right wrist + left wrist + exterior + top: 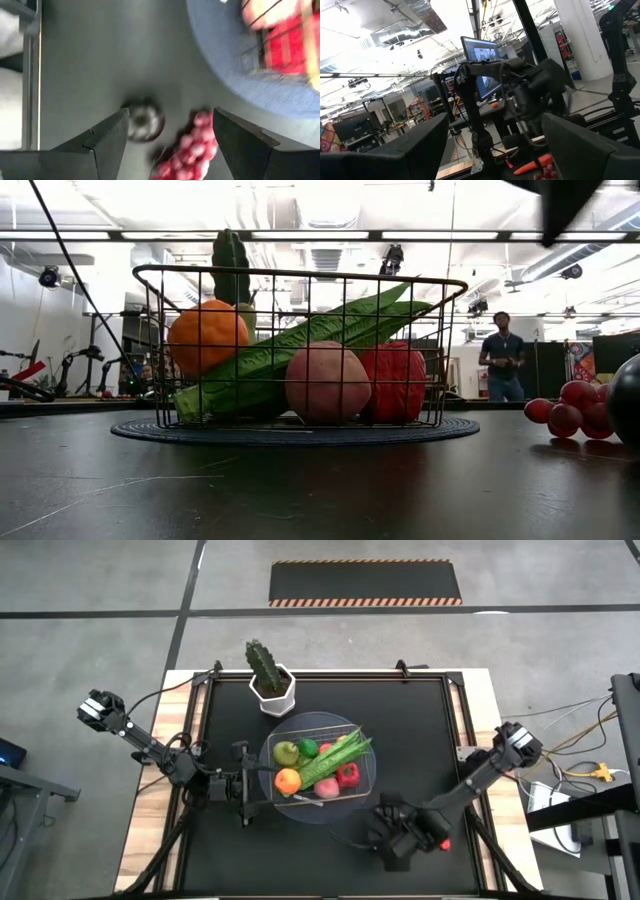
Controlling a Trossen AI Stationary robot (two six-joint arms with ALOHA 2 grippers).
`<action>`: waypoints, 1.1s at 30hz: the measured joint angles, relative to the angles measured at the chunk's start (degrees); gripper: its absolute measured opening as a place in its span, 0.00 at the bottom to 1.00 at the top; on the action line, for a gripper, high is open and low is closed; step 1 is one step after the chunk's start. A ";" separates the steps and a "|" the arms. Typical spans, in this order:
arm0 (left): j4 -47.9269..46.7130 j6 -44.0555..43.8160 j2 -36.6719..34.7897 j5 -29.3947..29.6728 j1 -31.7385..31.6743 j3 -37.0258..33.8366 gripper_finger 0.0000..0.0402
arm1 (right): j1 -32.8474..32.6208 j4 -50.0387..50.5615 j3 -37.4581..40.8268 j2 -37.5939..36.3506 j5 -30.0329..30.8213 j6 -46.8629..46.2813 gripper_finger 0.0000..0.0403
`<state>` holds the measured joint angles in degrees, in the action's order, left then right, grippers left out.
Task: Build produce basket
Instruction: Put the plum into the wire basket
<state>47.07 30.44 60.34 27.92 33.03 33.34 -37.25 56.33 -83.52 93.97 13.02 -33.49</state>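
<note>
Black matting covers the tabletop (420,740), framed by pale wood, with grey workshop floor beyond it. At the left, the left gripper (243,802) waits raised just beside the basket's left rim, its fingers spread wide and nothing between them; parked there, it stays out of the other arm's way. Behind the basket, near the far edge, a green potted cactus in a white hexagonal pot (269,677) stands upright and apart from the work. At the centre sits the shallow silver wire-mesh basket (364,765) on its round grey base, already holding most of the produce: a green apple (286,752) and lime (308,747) toward the back, an orange (288,780) at the front left, a long green bean bunch (335,758) propped diagonally so one end leans over the rim, a pinkish round fruit (327,382) and a red pepper (348,776) at the front right. Further right, the right gripper (397,830) hovers over bare mat just off the basket's front right corner, fingers open and empty, straddling a small cluster of reddish-purple grapes (187,145) that lies on the mat; a dark round object (144,119) lies just beside the cluster and could foul a grasp. A red chili (444,844) lies near that arm. Open mat surrounds the grapes toward the front edge, while the basket wall stands near on the other side, so any lift probably has to clear that rim.
</note>
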 joint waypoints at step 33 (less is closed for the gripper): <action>-0.06 -0.18 0.02 0.00 0.01 -0.20 0.75 | -3.72 -12.30 10.31 7.80 -5.79 -5.93 0.76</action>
<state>47.01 30.26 60.36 27.92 33.04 33.15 -40.97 44.03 -73.21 101.78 7.23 -39.42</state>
